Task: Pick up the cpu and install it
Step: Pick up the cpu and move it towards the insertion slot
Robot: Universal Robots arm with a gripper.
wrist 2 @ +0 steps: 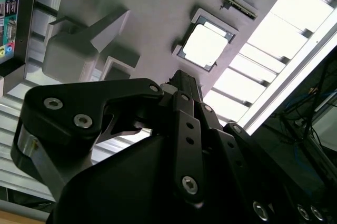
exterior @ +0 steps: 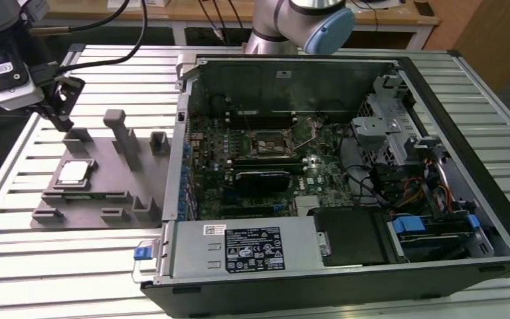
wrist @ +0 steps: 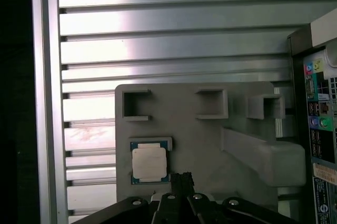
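The cpu (exterior: 74, 173) lies flat in a shallow pocket on the grey fixture plate (exterior: 104, 181), at the exterior view's left. Its silver top also shows in both wrist views (wrist 2: 206, 44) (wrist: 150, 162). My gripper (exterior: 63, 121) hangs above the plate's far edge, up and away from the chip, touching nothing. Its black fingers (wrist: 182, 177) look pressed together with nothing between them, and their tip (wrist 2: 179, 78) stands a short way off the chip. The motherboard socket (exterior: 268, 141) sits inside the open computer case, its metal frame raised.
Grey posts and blocks (exterior: 120, 136) rise from the fixture plate near the cpu. The open computer case (exterior: 432, 80) takes up the exterior view's right, with a power supply (exterior: 242, 247) at its near side. Everything rests on a slatted aluminium table (exterior: 51, 272).
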